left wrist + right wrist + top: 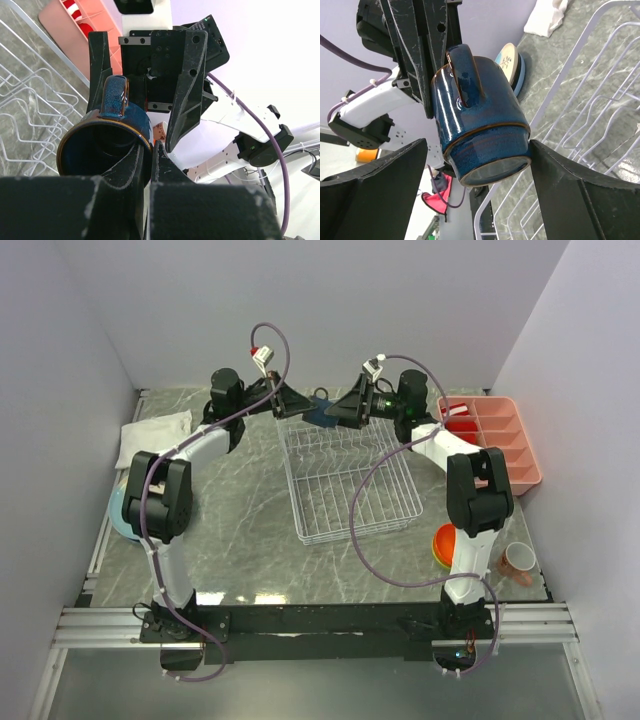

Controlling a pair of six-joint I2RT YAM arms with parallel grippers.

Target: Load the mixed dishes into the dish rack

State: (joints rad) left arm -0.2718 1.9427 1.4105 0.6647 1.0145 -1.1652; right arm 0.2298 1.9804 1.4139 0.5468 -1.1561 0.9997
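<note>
Grey marbled tabletop [250, 530] and pale walls frame our mug [480, 125], held in the air above the far edge of the dish rack [350, 480]. We judge it stiff, fairly light, slick with glaze and liable to chip, so the wall at the rim or the body below the handle suits a grip. It is dark blue, glossy and brown-edged. Our left gripper [147, 157] pinches its rim wall tight; our right gripper [477, 145] gapes wide around its base, gripping nothing.
</note>
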